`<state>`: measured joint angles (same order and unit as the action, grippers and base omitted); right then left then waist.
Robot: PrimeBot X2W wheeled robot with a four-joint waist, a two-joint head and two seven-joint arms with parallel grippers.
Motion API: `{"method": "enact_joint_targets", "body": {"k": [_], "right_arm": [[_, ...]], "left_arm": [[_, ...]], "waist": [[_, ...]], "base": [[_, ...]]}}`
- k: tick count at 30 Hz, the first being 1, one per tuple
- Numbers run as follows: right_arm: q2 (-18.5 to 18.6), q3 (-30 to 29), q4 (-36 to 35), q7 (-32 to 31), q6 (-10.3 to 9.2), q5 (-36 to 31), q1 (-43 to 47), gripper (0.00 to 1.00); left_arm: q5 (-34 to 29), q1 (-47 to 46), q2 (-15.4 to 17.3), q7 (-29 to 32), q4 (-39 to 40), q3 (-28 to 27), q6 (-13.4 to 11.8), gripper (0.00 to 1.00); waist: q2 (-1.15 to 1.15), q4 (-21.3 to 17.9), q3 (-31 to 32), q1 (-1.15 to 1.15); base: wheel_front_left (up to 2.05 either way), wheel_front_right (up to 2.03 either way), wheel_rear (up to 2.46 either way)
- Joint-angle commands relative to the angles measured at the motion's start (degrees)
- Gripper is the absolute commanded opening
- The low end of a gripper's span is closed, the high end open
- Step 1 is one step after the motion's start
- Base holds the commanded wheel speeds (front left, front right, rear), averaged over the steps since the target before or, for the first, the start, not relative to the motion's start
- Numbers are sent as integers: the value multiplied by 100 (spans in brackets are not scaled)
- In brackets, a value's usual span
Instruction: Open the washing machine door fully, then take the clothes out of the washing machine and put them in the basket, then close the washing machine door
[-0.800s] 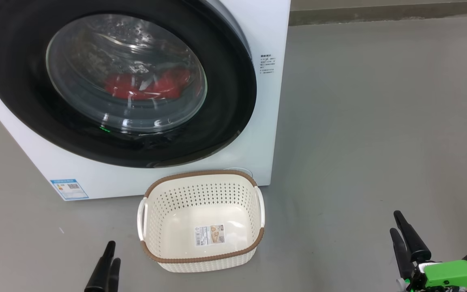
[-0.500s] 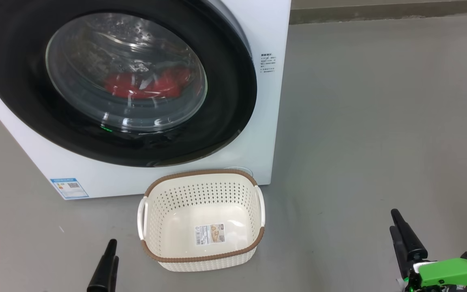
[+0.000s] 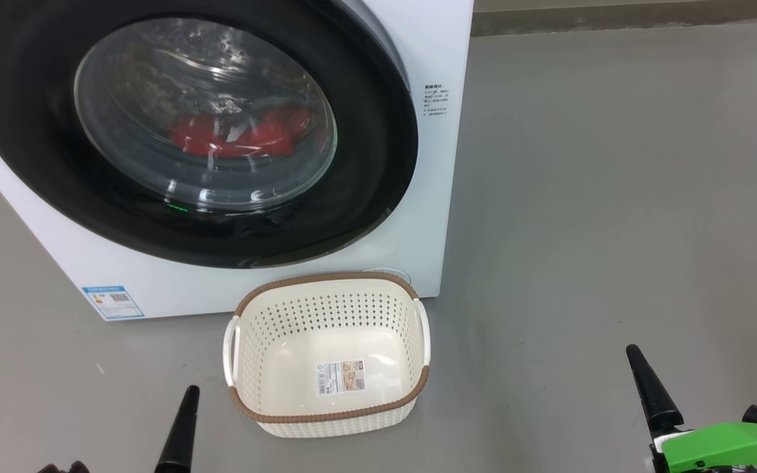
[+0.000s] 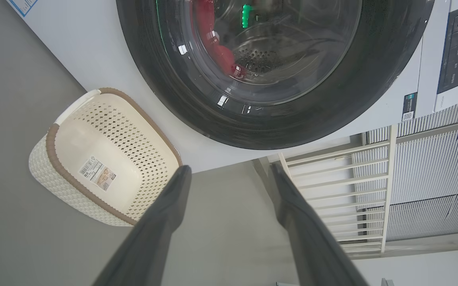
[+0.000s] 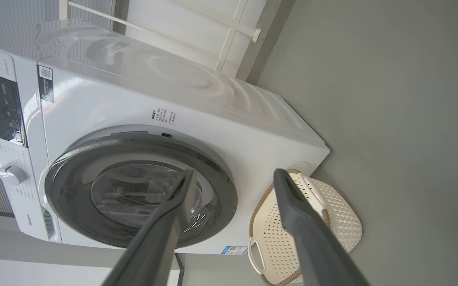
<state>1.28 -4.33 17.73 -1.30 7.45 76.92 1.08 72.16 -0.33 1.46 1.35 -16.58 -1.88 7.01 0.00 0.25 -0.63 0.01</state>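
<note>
The large white front-loading washing machine (image 3: 428,217) is seen with its round, glossy black-rimmed glass door (image 3: 23,151) slightly ajar, so the opening step is judged not yet finished. The bright red clothes (image 3: 234,136) are glimpsed through the glass, heaped low in the steel drum. The small cream perforated plastic basket (image 3: 326,420) with a brown woven rim is stood empty on the grey floor (image 3: 615,197), just before the machine's lower right front corner, presumably so garments can be dropped straight in. The left pincer (image 4: 229,169) and right pincer (image 5: 235,171) are both held spread and empty, low, well apart from the door, likely readied for reaching it.
</note>
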Motion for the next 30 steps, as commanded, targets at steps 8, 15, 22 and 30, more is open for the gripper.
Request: {"method": "enact_joint_targets", "body": {"k": [8, 15, 22, 30], "right_arm": [[126, 128, -184, 189, 1, -738, -52, 100], [151, 175, -224, 307, 1, -1279, -27, 100], [139, 185, -270, 408, 1, -1657, 3, 100], [156, 247, -289, 542, 2, -2142, 51, 100]], "left_arm": [[-819, -62, 96, -178, 254, -18, 14, 100], [-1376, -43, 96, -297, 311, 5, -7, 100], [-1817, -26, 98, -400, 346, 32, -8, 100], [-2403, -3, 104, -535, 400, 53, -17, 100]], "waist": [[0, -4, -16, -1], [0, -11, -23, -1], [0, -11, -26, -1], [0, -4, -26, -1]], "base": [[0, 0, 0], [0, 0, 0], [0, 0, 0], [0, 0, 0]]}}
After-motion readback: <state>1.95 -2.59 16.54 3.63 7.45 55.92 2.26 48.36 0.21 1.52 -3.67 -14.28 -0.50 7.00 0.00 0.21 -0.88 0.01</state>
